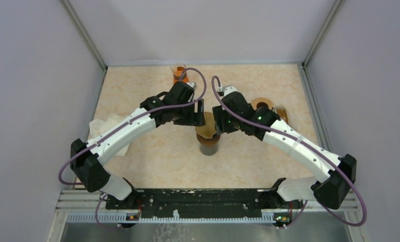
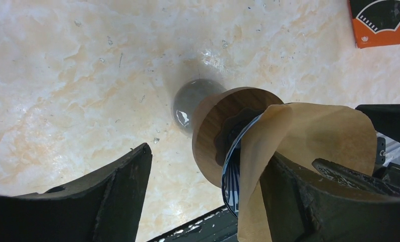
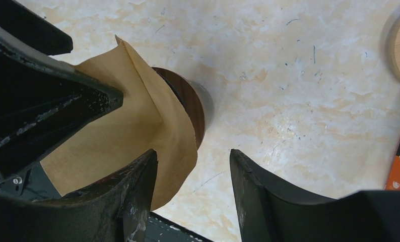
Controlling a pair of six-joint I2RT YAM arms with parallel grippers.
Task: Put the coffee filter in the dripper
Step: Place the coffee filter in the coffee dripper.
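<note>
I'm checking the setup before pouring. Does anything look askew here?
Yes. The paper filter is not sitting open inside the dripper. It is creased and stands on edge, hanging over one side of the dripper's rim instead of lining the cone.

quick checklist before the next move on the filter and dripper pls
1. Coffee filter seated in the dripper: not ok; it sits at the mouth, creased, with a flap sticking out.
2. Left gripper open: ok.
3. Right gripper open, nothing held between its jaws: ok.
4. Filter free of the fingers: not ok; it leans against a left finger.
5. Dripper upright on its grey base: ok.
</note>
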